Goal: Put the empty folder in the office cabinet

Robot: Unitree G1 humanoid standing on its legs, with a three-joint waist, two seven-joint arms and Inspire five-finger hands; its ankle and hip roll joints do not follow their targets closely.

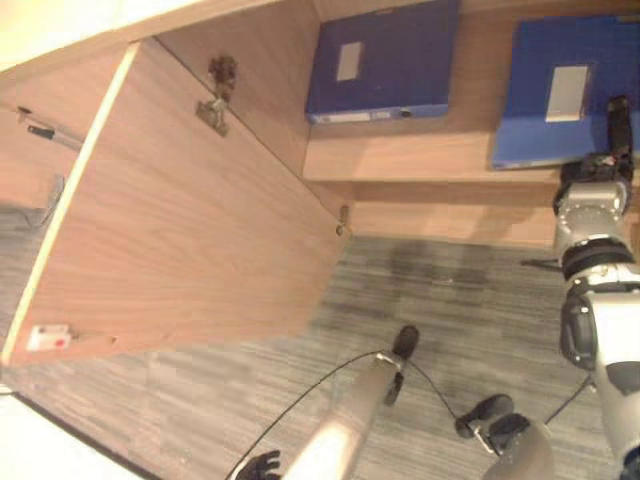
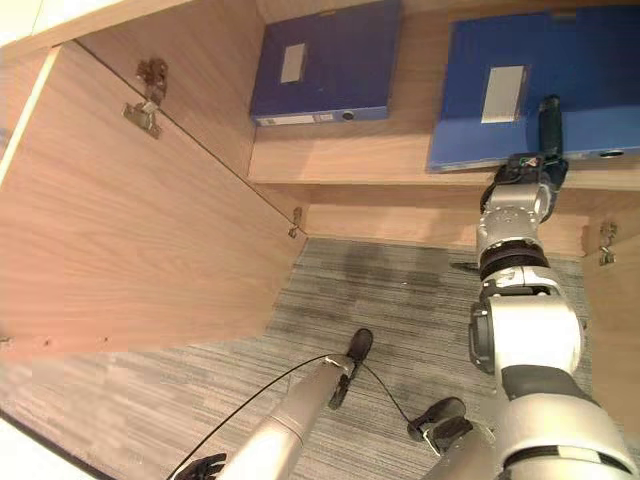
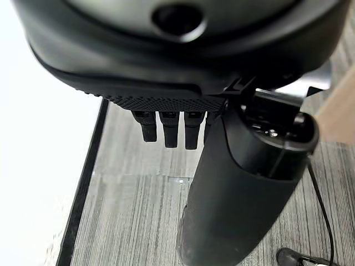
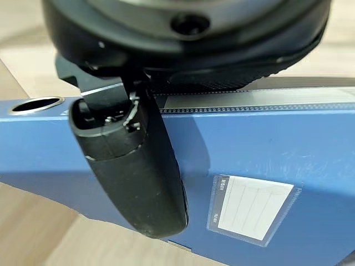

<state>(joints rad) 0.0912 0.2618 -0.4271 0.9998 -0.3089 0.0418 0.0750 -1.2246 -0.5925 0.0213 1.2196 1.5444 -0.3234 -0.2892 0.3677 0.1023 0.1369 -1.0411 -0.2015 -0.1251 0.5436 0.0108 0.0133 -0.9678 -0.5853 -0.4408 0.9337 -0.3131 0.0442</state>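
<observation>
Two blue folders lie flat on the shelf (image 1: 400,155) of the open wooden cabinet. My right hand (image 2: 548,125) reaches up to the right-hand folder (image 2: 590,70) at its near edge. The thumb (image 4: 133,166) lies across that folder's blue face (image 4: 277,144) beside its white label, and the palm sits against the spine; the fingers are hidden behind the folder. The second, darker folder (image 1: 390,60) rests to the left, untouched. My left hand (image 1: 258,466) hangs low over the carpet with relaxed fingers (image 3: 166,130), holding nothing.
The cabinet door (image 1: 180,220) is swung wide open on the left, with a metal hinge (image 1: 217,95) near its top. Bare shelf wood shows between the two folders. Grey striped carpet (image 1: 450,290) lies below the shelf.
</observation>
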